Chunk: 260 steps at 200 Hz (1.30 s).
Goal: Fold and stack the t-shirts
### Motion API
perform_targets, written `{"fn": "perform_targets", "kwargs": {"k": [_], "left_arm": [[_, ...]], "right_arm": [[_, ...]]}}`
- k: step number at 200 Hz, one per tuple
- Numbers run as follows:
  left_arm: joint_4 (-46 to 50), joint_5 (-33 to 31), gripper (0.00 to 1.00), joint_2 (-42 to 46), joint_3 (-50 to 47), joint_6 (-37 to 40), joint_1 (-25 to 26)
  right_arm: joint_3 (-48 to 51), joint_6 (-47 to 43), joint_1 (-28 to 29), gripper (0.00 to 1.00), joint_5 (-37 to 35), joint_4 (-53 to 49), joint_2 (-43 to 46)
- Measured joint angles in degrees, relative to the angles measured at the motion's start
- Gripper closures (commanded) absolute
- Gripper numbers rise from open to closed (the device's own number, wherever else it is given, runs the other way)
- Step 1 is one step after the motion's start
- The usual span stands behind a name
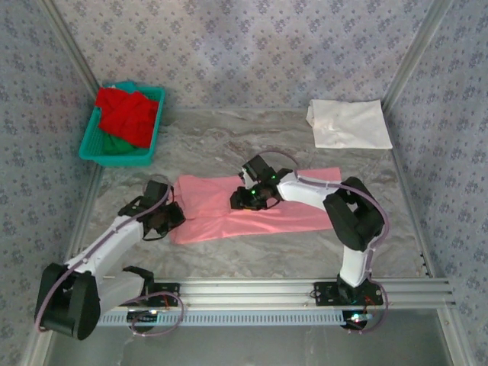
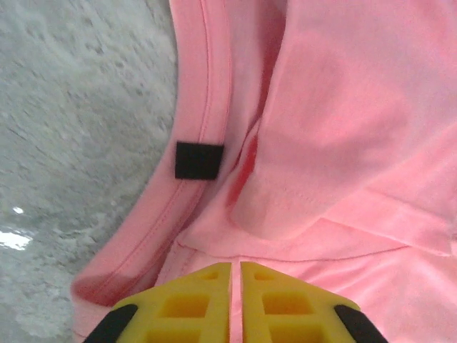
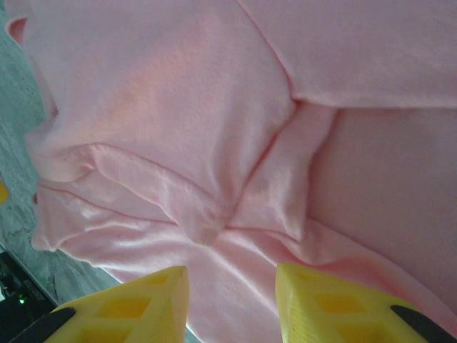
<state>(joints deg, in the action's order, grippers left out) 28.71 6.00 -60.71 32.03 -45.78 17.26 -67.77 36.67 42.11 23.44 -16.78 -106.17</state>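
Pink t-shirt (image 1: 221, 206) lies partly folded on the surface (image 1: 229, 145), seen from above. The left claw (image 1: 169, 216) is at its left edge and the right claw (image 1: 245, 200) is over its middle. A white t-shirt (image 1: 347, 123) lies far back. A red t-shirt (image 1: 130, 113) sits in the teal basket (image 1: 90, 145).

From the left wrist, the left claw (image 2: 235, 268) is almost together, with no cloth in it, near a black tag (image 2: 199, 160).

From the right wrist, the right claw (image 3: 232, 275) stands apart above bunched pink cloth.
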Motion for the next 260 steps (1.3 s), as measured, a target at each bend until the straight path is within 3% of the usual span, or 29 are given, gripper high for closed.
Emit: {"fn": "perform_targets", "kwargs": {"k": [13, 38, 127, 159, 199, 260], "left_arm": [[0.0, 0.2, 0.71, 0.2, 0.1, 1.0, -1.3], [-0.9, 1.0, 0.65, -0.4, 0.1, 1.9, -3.7], [-9.3, 4.9, 0.65, -11.1, 2.1, 5.3, -4.9], [-10.8, 5.3, 0.68, -12.3, 2.1, 5.6, -4.9], [-11.7, 5.4, 0.68, -13.0, 2.2, 5.7, -4.9], [-12.2, 5.4, 0.69, -13.0, 2.2, 5.7, -4.9]], "right_arm": [[-1.4, 0.3, 0.5, 0.61, 0.0, 0.5, -1.0], [-3.3, 1.2, 1.5, 0.60, 0.0, 1.1, -2.3], [-7.3, 3.1, 2.6, 0.60, 0.0, 2.0, -8.6], [-7.9, 3.6, 3.2, 0.69, 0.0, 2.0, -9.1], [-8.7, 4.1, 3.2, 0.61, -0.1, 1.6, -9.7], [-10.1, 4.0, 4.6, 0.68, -2.0, -2.1, -9.7]]}}
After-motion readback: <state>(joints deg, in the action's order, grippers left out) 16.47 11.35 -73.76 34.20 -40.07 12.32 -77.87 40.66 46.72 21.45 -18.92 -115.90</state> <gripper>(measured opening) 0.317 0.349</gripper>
